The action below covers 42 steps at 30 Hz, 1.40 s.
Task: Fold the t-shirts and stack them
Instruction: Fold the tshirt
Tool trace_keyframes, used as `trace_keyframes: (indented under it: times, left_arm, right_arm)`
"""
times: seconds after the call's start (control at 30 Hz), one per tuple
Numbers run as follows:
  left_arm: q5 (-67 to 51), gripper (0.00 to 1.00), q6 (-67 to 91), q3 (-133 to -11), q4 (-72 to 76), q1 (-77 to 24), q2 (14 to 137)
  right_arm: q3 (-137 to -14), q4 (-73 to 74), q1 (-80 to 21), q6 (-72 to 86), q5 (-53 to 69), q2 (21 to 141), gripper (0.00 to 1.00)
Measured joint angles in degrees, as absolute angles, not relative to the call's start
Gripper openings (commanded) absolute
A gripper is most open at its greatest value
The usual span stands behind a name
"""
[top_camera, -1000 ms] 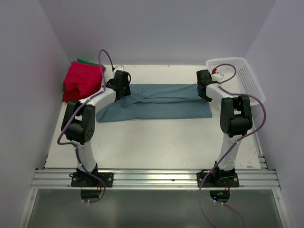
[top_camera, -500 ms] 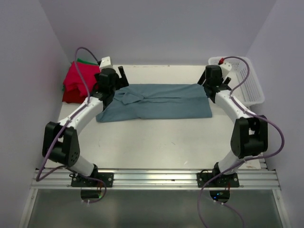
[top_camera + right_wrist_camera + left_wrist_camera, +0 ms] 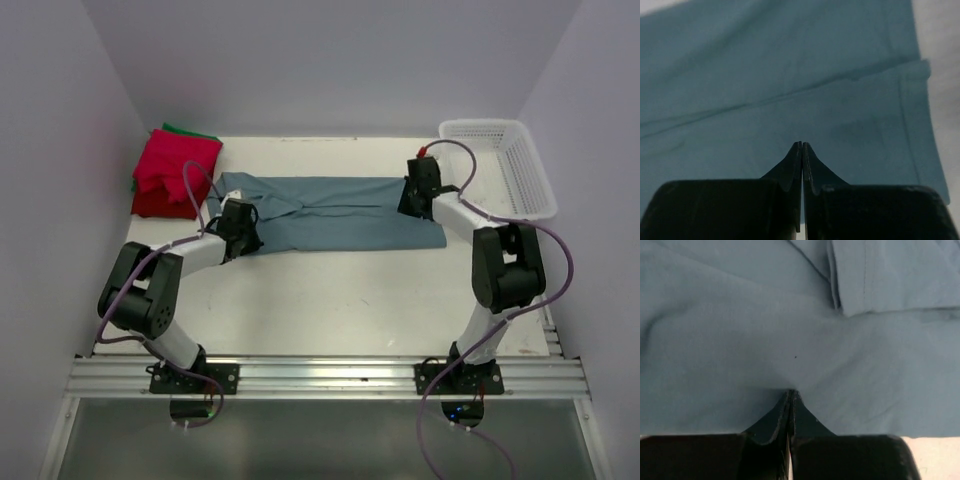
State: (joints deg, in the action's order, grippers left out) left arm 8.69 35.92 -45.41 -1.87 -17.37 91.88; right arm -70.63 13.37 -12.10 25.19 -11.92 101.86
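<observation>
A dusty blue-grey cloth t-shirt [image 3: 340, 210] lies flat across the far half of the table. It is folded into a long band running left to right, with a lengthwise fold line along its middle and a sleeve doubled in at the left end. This looks like the middle of the fold: the sides are in, but the band has not yet been doubled end to end into a square.

The left gripper [image 3: 790, 396] is down on the near left end of the band. Its jaws are clenched together, and the cloth draws into a small pucker at the tips, so it seems to be nipping the fabric. The right gripper [image 3: 801, 147] hovers just above the right end of the band, near the hem, also clenched tight. The cloth under it looks smooth, and the gripper is not holding any fabric.

A stack of bright red folded cloth squares [image 3: 170, 172] sits at the far left corner, just beside the band's left end, with a green folded cloth [image 3: 190, 130] showing at its far edge. A white plastic mesh basket [image 3: 525, 175] stands at the far right. The pale table top [image 3: 330, 290] is bare in front.

The next move probably calls for lifting one end and carrying it over the other. The layers must stay aligned, and the finished square can then join the red stack.
</observation>
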Motion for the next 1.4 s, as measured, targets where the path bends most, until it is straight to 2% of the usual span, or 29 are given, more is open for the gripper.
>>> trace_keyframes:
  times: [0.2, 0.73, 1.03, 1.4]
  left_arm:
    - [7.4, 0.0, 38.4, -44.6, -0.7, -17.4, 93.1]
    - [7.1, 0.0, 39.1, -45.0, -0.4, -17.3, 94.3]
    - [6.6, 0.0, 39.5, -51.4, -0.9, -16.4, 99.9]
    - [5.9, 0.0, 39.9, -52.3, -0.9, -15.8, 100.7]
  right_arm:
    - [-65.9, 16.9, -14.1, 24.5, -9.4, 103.8, 0.0]
    - [-65.6, 18.5, -14.7, 23.0, -8.3, 106.1, 0.0]
    - [-59.4, 19.0, -18.9, 22.9, -8.2, 101.3, 0.0]
    - [-54.8, 21.5, -20.7, 24.0, -5.7, 96.6, 0.0]
